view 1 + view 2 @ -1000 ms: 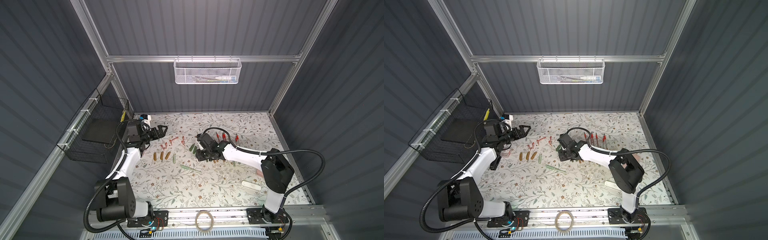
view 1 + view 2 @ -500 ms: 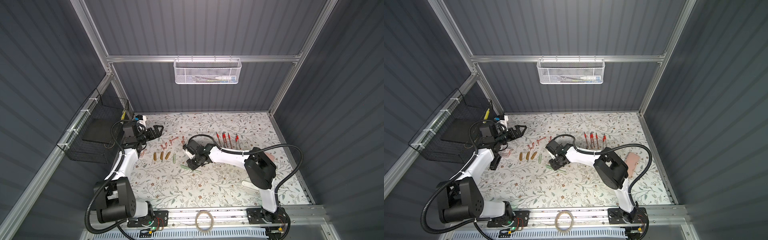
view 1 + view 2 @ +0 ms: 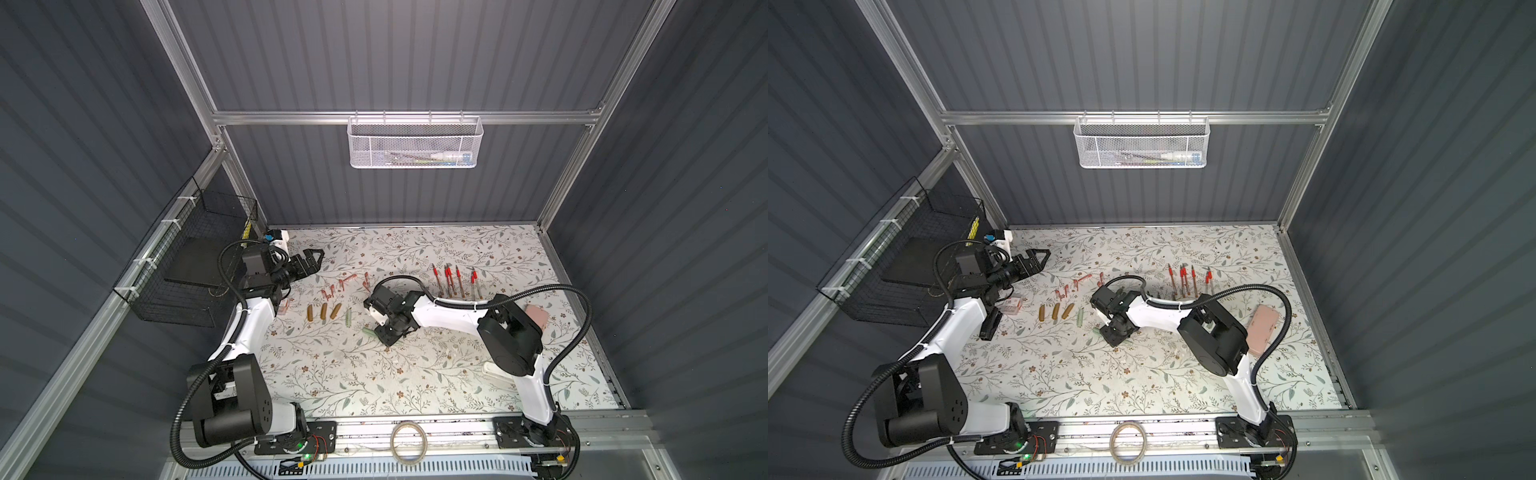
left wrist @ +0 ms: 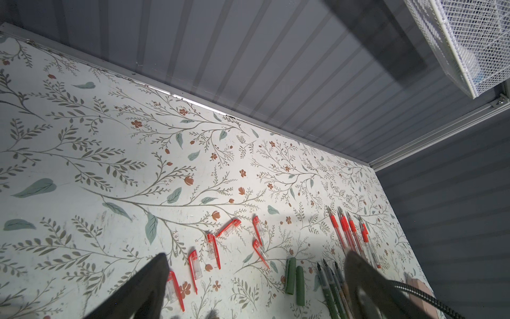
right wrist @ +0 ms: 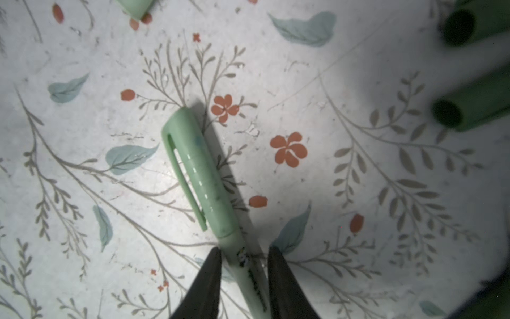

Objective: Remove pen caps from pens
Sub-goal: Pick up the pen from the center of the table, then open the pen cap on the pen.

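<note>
Floral tabletop (image 3: 415,374) — red pens (image 3: 448,277) at rear, mustard caps (image 3: 323,312) (three, side by side), pink case (image 3: 1261,329).

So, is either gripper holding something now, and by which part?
The right gripper straddles the capped pale-green pen on its barrel, just below the cap; whether it grips cannot be told. The left gripper is open and empty.

From where I stand, the right gripper (image 3: 388,336) covers nearly all of the pale-green pen (image 3: 368,331). Only a stub pokes out at its nine o'clock. In the right wrist view the barrel runs out of frame between the fingers (image 5: 209,276), and shadow stops me telling whether both press it. The white case (image 3: 492,368), at the gripper's four o'clock, sits half behind the arm. The mesh basket (image 3: 415,143) holds things too small to name.
</note>
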{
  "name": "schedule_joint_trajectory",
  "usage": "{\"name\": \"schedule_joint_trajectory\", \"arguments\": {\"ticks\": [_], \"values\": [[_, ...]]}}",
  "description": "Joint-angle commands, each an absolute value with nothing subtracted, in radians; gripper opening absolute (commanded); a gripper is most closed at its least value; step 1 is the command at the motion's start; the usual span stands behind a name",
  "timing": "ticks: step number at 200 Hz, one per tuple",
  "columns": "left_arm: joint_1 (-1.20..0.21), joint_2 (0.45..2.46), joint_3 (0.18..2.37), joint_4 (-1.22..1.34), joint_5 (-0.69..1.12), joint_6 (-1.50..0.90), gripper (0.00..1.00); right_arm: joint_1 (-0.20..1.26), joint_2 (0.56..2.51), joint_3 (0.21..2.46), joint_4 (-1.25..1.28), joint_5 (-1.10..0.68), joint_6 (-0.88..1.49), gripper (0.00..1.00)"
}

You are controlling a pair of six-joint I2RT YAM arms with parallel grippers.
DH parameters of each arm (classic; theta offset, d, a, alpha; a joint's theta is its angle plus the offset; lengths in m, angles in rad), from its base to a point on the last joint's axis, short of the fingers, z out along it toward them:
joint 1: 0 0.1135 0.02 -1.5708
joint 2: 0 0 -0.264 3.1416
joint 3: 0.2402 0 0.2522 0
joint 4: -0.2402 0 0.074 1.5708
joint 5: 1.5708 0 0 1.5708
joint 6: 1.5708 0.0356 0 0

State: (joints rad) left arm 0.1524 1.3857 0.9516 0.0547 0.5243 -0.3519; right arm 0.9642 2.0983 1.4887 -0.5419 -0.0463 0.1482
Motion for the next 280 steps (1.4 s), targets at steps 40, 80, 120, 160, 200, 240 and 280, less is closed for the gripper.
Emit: {"name": "schedule_joint_trajectory", "arguments": {"ticks": [40,80,120,160,200,240,280], "values": [[0.161,1.376,0.933,0.078,0.565,-0.380,0.99,0.965,2.069,1.422,-0.543,0.010,0.143,0.07],[0.161,1.376,0.910,0.144,0.640,-0.413,0.97,0.942,1.954,1.342,-0.433,0.000,0.186,0.03],[0.123,1.378,0.859,0.265,0.720,-0.493,0.94,0.921,1.831,1.264,-0.300,-0.025,0.260,0.00],[0.038,1.395,0.853,0.287,0.752,-0.505,0.91,0.878,1.706,1.182,-0.177,-0.028,0.385,0.00],[-0.063,1.425,0.827,0.375,0.829,-0.507,0.88,0.848,1.636,1.140,-0.063,-0.154,0.461,0.00],[-0.136,1.438,0.811,0.422,0.864,-0.522,0.83,0.816,1.588,1.070,0.073,-0.237,0.555,0.00],[-0.201,1.463,0.804,0.432,0.854,-0.528,0.78,0.842,1.600,1.126,-0.027,-0.093,0.545,0.00]]}}
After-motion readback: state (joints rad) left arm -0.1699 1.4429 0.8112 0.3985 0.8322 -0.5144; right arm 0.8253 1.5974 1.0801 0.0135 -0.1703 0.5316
